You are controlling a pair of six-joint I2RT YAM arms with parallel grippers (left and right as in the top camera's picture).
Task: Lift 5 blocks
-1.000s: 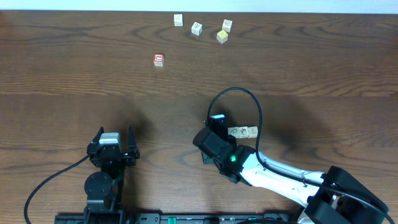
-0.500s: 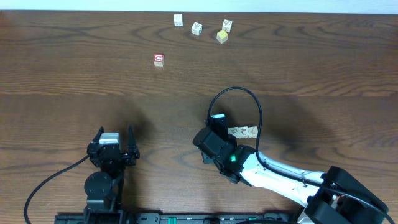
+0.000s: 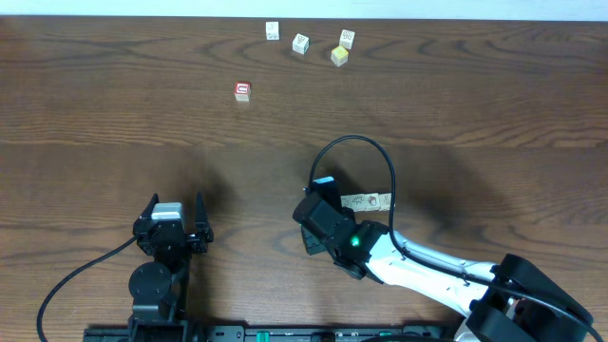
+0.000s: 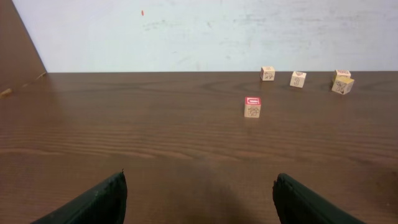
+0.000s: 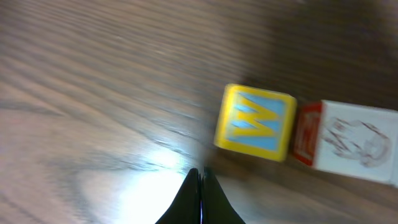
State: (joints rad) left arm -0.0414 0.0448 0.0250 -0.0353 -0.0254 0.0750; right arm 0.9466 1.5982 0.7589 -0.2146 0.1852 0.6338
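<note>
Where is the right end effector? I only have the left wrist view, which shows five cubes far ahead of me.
Observer: The right end effector is near the middle of the table, off to your right.
Operator: Is it holding anything?
Observer: No. It is shut on nothing, and a yellow block with a blue zigzag lies just beyond its tips.
Operator: Is that block alone?
Observer: No. A white block sits against the yellow block, on the side away from the tips.
</note>
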